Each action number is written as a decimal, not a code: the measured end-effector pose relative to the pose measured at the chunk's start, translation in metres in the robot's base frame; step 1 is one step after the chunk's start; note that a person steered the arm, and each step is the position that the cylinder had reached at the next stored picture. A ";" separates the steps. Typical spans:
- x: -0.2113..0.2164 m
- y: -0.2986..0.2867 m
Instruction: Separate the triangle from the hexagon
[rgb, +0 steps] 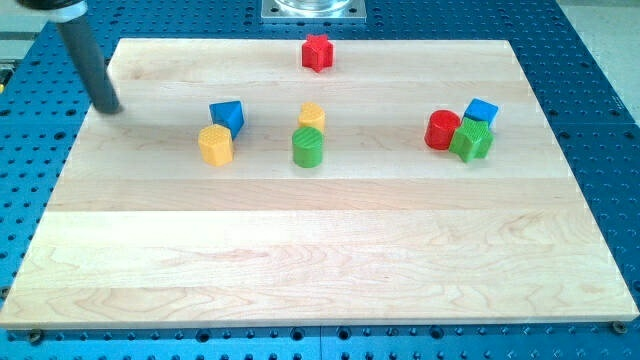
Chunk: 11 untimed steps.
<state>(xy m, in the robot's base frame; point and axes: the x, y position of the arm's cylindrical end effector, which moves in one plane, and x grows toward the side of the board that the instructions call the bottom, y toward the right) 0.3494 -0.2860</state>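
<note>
While my tip (108, 107) sits at the far left of the surface (320, 260), the blue triangle (228, 115) and yellow hexagon (215, 145) stand touching, to the tip's right, apart from it. The tool is a plain rod (no jaws, holding nothing). Further right, a small yellow block (312, 115) touches a green cylinder (308, 147). At right, a red cylinder (442, 130), green block (471, 139) and blue block (482, 111) huddle. A red star-like block (317, 53) stands far back.

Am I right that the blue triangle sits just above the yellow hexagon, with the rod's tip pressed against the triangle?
Not quite. In the camera view my tip is well off to the view's left of the blue triangle, touching nothing. The triangle does sit just above the yellow hexagon.
</note>
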 end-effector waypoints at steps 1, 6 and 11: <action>0.047 -0.009; 0.183 0.078; -0.049 0.170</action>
